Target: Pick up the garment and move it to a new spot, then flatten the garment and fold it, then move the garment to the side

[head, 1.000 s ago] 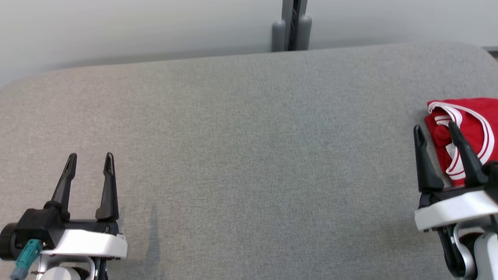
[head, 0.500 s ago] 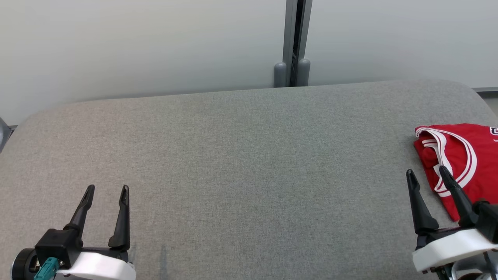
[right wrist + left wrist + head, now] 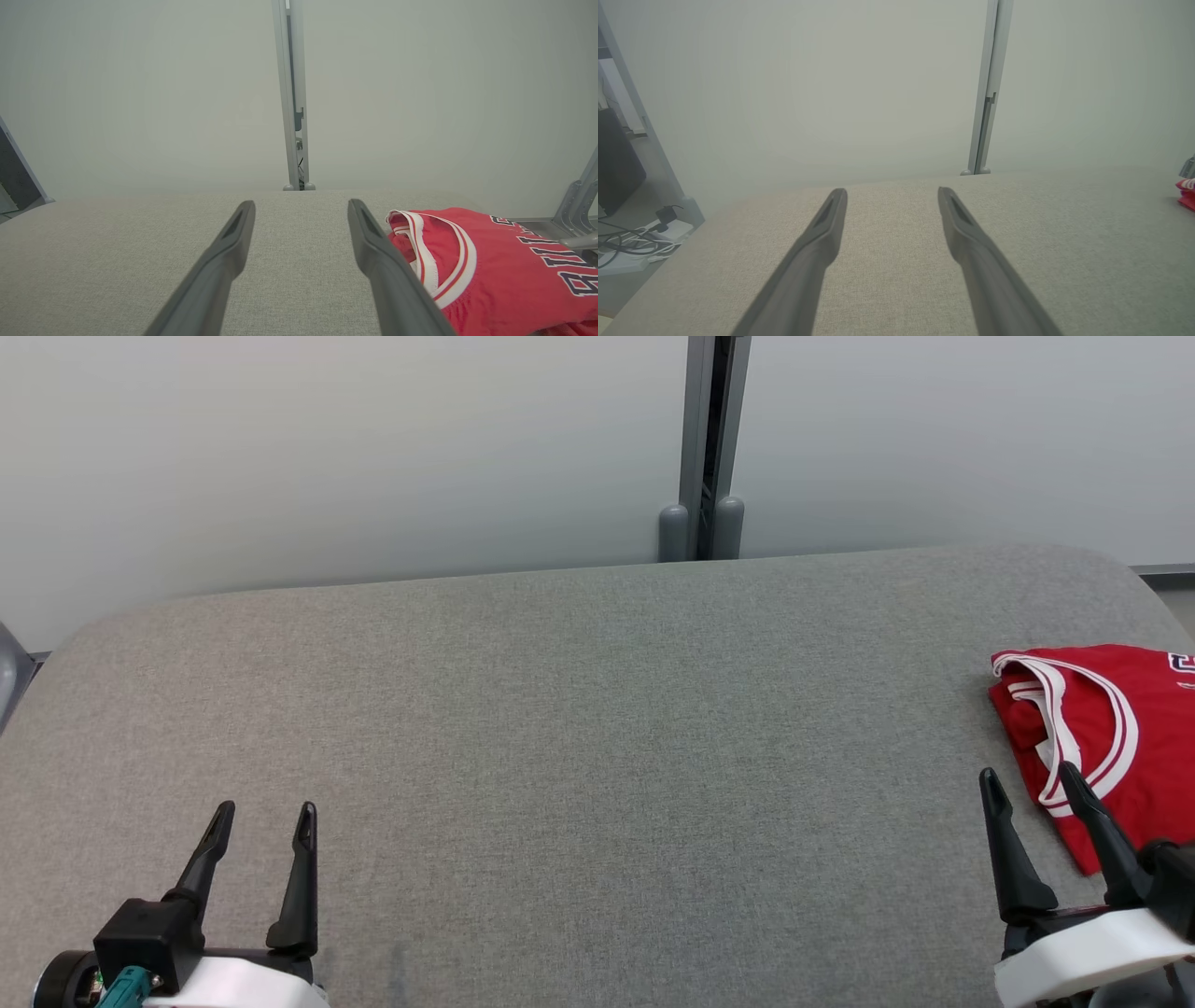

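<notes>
Red garment (image 3: 1120,728) sits folded at the tabletop (image 3: 597,728) right edge, just beside our right tool (image 3: 1027,772), which like the left tool (image 3: 265,809) gapes empty, so we should pinch through all layers at once.

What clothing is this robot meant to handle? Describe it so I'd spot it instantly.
Start at the broad grey fabric table. Near its right edge lies a folded red jersey. White-striped trim and dark lettering set it apart from the plain grey around it.

Head view high, angled down over grey table (image 3: 560,728), wrist views low along it, all facing wall (image 3: 831,93)
</notes>
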`<state>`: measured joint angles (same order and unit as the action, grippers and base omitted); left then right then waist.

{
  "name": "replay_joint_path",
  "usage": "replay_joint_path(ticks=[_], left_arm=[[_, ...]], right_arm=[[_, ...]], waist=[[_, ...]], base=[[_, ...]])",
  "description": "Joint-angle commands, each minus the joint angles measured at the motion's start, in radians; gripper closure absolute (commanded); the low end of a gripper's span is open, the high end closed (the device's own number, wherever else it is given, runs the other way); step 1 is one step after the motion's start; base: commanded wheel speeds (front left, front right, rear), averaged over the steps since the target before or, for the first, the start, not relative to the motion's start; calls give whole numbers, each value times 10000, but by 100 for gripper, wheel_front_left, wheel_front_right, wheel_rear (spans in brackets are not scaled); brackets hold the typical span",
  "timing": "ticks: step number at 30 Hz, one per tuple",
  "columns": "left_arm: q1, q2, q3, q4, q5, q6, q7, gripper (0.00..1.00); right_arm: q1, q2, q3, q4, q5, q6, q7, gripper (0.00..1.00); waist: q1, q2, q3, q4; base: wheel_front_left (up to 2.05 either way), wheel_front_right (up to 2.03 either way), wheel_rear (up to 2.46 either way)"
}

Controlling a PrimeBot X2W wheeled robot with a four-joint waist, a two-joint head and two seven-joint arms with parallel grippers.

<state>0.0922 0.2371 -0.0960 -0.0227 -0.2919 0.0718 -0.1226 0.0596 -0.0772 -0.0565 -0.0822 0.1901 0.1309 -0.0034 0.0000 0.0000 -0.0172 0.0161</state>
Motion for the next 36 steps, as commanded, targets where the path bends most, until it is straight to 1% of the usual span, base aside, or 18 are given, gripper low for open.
replay_joint_path(ticks=[1, 20, 36], left_arm=[[35, 59, 13, -55, 18, 78, 62, 0], [35, 122, -86, -146, -85, 252, 139, 0], [-85, 239, -120, -64, -177, 275, 61, 0]], right_arm=[[85, -14, -32, -51, 57, -4, -5, 0], [87, 60, 39, 24, 114, -4, 82, 0], [91, 94, 29, -25, 173, -4, 94, 0]], waist=[[0, 0, -5, 5], [0, 0, 91, -5], [0, 0, 196, 45]], base=[[0, 0, 0], [0, 0, 0], [0, 0, 0]])
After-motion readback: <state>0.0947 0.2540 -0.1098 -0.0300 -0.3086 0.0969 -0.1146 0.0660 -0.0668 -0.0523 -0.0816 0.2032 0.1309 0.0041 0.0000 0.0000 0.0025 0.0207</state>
